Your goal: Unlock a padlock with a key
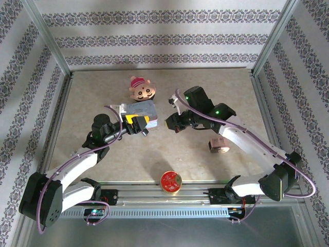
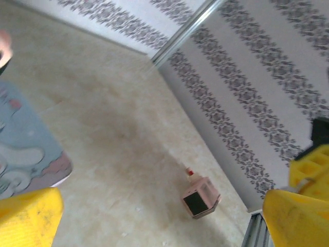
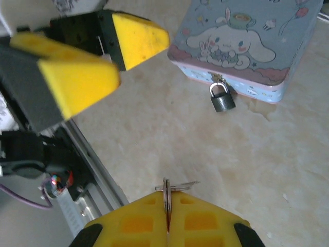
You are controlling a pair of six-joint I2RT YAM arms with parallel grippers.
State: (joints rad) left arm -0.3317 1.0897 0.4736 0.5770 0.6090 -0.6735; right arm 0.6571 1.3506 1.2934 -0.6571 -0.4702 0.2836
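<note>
So the padlock hangs by its shackle off the latch on the side of the pastel cartoon tin. Its dark body sits right against the tin's bottom edge, straight ahead of the right hand with a stretch of bare tabletop in between. The key is pinched edge-on between that hand's closed yellow pads. Its ring pokes out at the tips and it's well apart from the lock.

The left hand is spread wide with nothing in it. It hovers just off the tin's near corner, up and to the left of the padlock as seen from the right hand. It isn't touching the lock.

Further out, a little pink boxy thing lies on the tabletop beside the right forearm, behind that hand. A pink toy figure sits beyond the tin, past both hands. There's also a red round disc back by the arm bases.
</note>
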